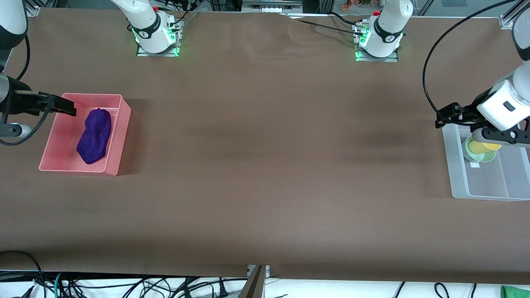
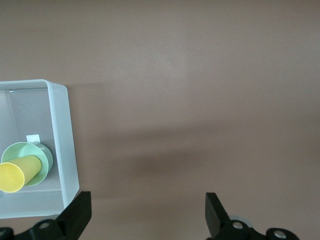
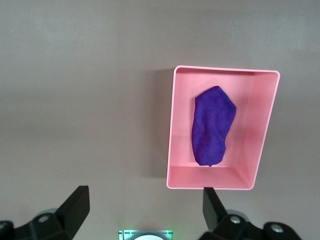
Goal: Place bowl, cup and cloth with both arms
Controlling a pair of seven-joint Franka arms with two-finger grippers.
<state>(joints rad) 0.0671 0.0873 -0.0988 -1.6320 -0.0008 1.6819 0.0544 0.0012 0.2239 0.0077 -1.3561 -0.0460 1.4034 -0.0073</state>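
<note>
The small yellow plastic cup [image 2: 17, 172] is seen lying, apparently, in the pale mint-green bowl [image 2: 41, 155] within the clear plastic bin [image 2: 62, 135], a nesting half hidden in the front view by the spread, empty left gripper [image 1: 449, 118]. The deep purple wrinkly cloth [image 1: 95, 135] lies in the pink plastic bin [image 1: 120, 136], the right gripper [image 1: 68, 108] spread above its rim.

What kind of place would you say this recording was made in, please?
Most likely a robotics lab bench: two arms are bolted at their bases to a brown-covered table, sorting bins, a pink bin and a clear bin, sit at either end, and loose cables hang along its edge.
</note>
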